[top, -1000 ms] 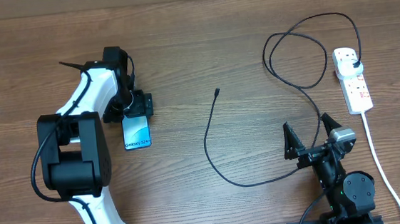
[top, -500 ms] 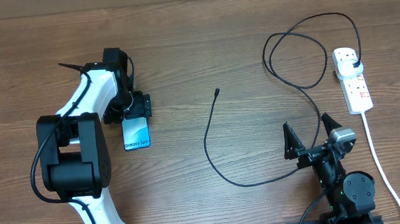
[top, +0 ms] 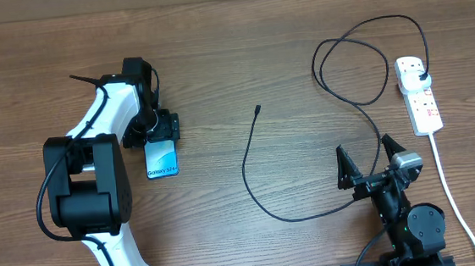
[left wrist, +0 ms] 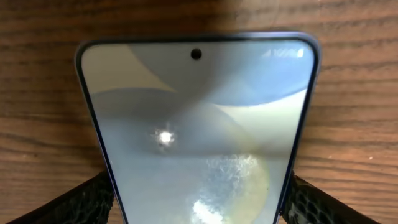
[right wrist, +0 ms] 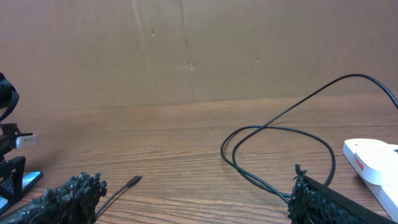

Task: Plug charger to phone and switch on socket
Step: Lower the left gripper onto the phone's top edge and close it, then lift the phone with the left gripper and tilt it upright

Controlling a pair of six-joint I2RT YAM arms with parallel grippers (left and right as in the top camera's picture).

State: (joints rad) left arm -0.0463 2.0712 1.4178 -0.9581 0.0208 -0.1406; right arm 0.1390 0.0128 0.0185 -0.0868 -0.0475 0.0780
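Observation:
The phone (top: 161, 159) lies flat on the table, screen up, and fills the left wrist view (left wrist: 198, 124). My left gripper (top: 161, 127) sits over its far end, and its fingers (left wrist: 199, 193) press both long edges. The charger cable (top: 248, 162) loops across the table; its connector tip (top: 257, 108) lies free at mid-table and shows in the right wrist view (right wrist: 132, 181). Its plug head (top: 422, 77) sits in the white socket strip (top: 422, 106), also seen at the right (right wrist: 373, 163). My right gripper (top: 368, 167) is open and empty (right wrist: 199, 196), with the cable running beneath it.
The strip's thick white cord (top: 450, 188) runs down the right side to the front edge. The right arm's base (top: 415, 225) stands at the front right. A brown wall (right wrist: 199, 50) backs the table.
My left gripper's fingers have drawn in slightly against the phone's edges. The phone, the cable and the right arm have not moved.

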